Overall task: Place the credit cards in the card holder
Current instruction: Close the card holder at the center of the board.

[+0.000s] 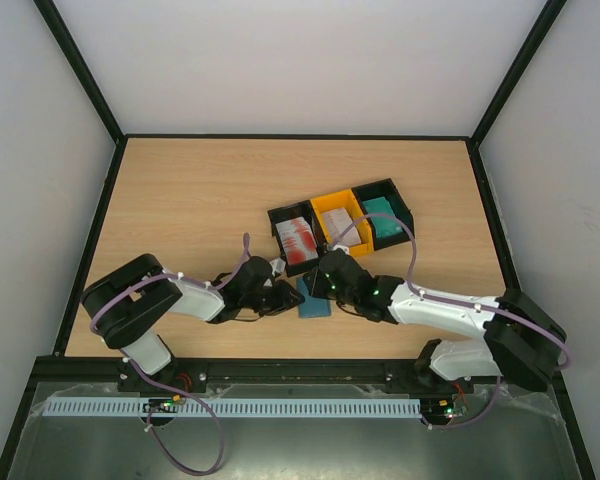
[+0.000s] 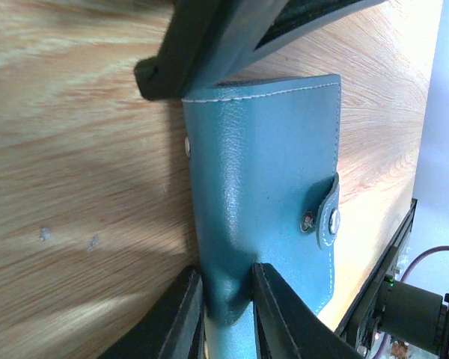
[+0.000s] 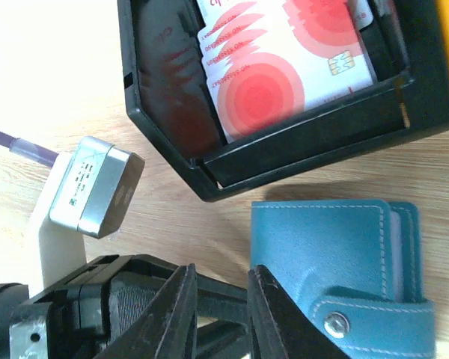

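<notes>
While the card holder (image 2: 262,187) lies flat on the worktop (image 1: 190,210), just in front of the bins, the left claw (image 2: 224,275) grips its near edge between both fingers, and you can see the leather crease where they bite. That looks like an anchoring grip to me: pin the case down so the other arm can work on it. And it needs work, because, though the clasp tab (image 2: 323,218) is unsnapped, the case is closed, and no card can go in yet.

Over to the right claw (image 3: 220,271): its fingers are a little apart with nothing between them. It hovers just beside the holder's corner, over the left arm's black wrist parts. My guess is it's lining up for the tab or the cover.

The credit cards (image 3: 284,67), red-and-white, sit fanned in the black bin (image 3: 165,112), which almost touches the holder. They're a handy supply, close to where they're wanted.

Now, the views. The left wrist camera is the only one that shows the pinch, since from above the arms cover it. A black shape looms at the holder's far end there, and I can't tell whether it's bin or claw. The right wrist camera adds pale edges peeking out between the covers, plus the chips on the cards. Only the overhead shot gives the whole row: the yellow bin (image 1: 340,212) in the middle and the green-teal cards (image 1: 383,218) in the far bin.
</notes>
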`<action>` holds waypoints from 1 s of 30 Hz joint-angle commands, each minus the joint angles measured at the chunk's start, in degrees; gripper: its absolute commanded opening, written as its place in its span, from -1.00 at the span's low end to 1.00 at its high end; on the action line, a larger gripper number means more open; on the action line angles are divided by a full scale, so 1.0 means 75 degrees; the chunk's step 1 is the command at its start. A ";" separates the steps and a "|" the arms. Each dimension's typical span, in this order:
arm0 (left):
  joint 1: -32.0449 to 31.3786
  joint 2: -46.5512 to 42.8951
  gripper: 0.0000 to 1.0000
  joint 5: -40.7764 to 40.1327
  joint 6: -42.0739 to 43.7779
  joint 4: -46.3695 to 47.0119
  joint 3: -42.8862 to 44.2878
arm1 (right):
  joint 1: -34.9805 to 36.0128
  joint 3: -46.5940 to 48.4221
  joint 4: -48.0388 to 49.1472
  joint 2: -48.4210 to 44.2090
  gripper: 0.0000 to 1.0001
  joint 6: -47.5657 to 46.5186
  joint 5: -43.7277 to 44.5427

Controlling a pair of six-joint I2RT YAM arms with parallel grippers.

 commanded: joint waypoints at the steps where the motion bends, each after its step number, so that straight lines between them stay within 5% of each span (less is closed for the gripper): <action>1: -0.0014 0.0080 -0.56 -0.0343 0.0143 -0.0582 0.0001 | -0.0077 0.0206 -0.1446 -0.0317 -0.60 -0.0202 0.0433; 17: -0.0088 0.0312 -0.50 -0.0268 0.0165 -0.0509 0.0061 | -0.0083 -0.0192 -0.1293 0.0287 -0.76 -0.0112 -0.0278; 30: -0.0124 0.0347 -0.50 -0.0249 0.0167 -0.0460 0.0091 | -0.0086 -0.0119 -0.1454 -0.0331 -0.59 -0.0133 0.0564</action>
